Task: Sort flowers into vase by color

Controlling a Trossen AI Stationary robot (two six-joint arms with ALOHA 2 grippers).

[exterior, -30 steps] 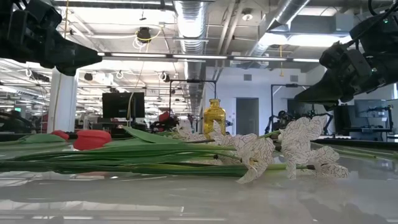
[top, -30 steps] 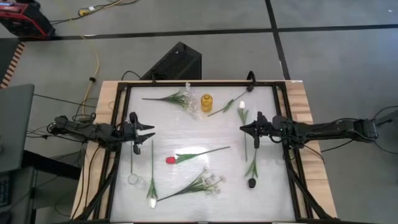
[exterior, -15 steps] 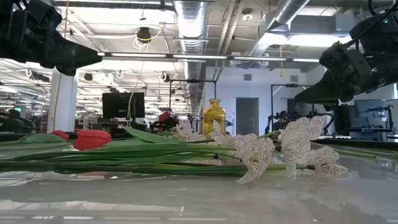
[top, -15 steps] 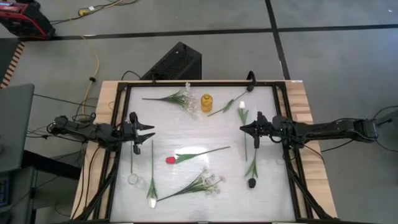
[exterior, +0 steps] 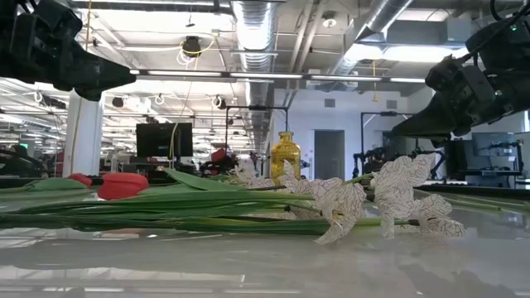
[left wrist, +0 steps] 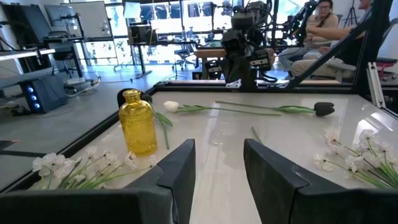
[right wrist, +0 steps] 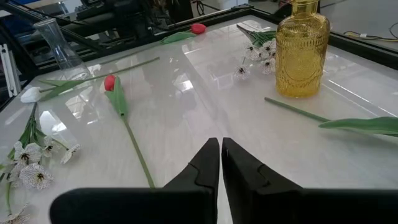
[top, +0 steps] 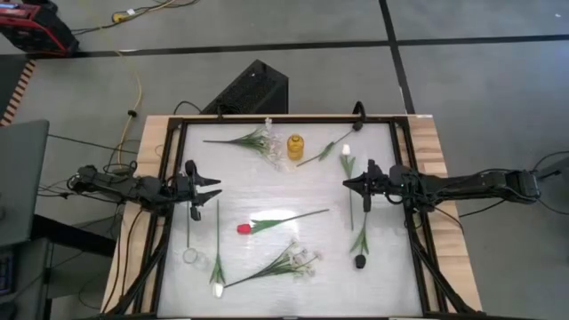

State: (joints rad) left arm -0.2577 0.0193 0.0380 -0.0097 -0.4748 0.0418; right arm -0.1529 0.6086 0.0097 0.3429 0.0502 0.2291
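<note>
Flowers lie flat and scattered on the white table. A red tulip [top: 243, 228] is in the middle, a white tulip [top: 216, 288] and a white spray [top: 293, 260] are near the front, and another spray [top: 256, 140] is at the far edge. A white tulip [top: 346, 149] and a dark-budded stem [top: 360, 260] lie on the right. A yellow vase [top: 294, 145] stands at the far middle. A clear glass vase [top: 191, 256] stands at the near left. My left gripper [top: 213, 188] hovers open at the left edge. My right gripper [top: 348, 184] hovers shut at the right.
A black frame [top: 169, 124] runs around the table top. Bare table lies between the two grippers. In the left wrist view, people sit beyond the table's right side [left wrist: 323, 18]. A second red tulip [right wrist: 198, 28] lies near the left arm.
</note>
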